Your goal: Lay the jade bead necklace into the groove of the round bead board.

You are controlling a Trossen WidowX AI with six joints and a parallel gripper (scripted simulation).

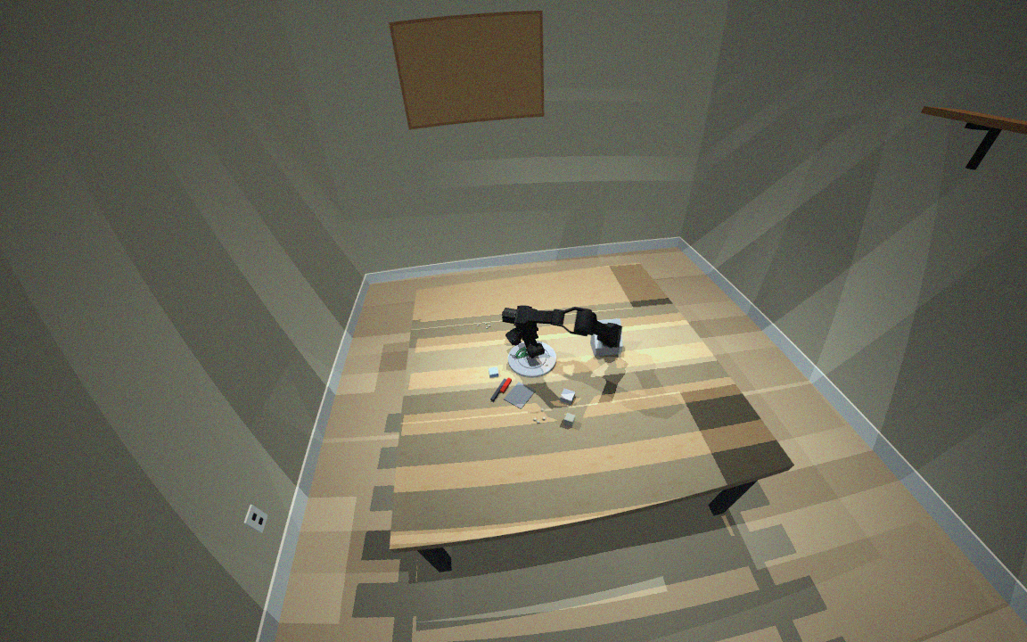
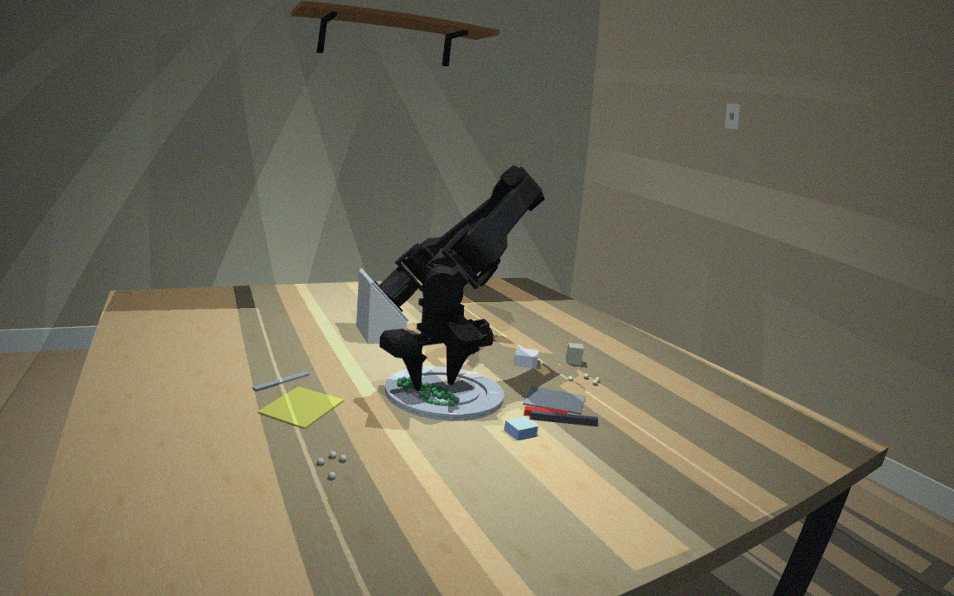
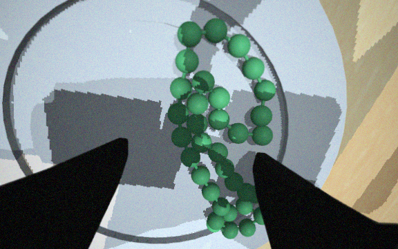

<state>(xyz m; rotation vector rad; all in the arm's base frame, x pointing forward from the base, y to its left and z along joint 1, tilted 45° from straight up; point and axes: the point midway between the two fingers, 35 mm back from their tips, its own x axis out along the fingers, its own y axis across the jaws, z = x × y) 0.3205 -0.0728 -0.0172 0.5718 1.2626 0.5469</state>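
Between open fingers [image 1: 528, 351] [image 2: 434, 386], bunched jade necklace [image 2: 432, 392] [image 3: 199, 142], nearer the right-hand tip in wrist view

Yellow square [image 2: 301, 406] near gray stick [image 2: 281, 382].
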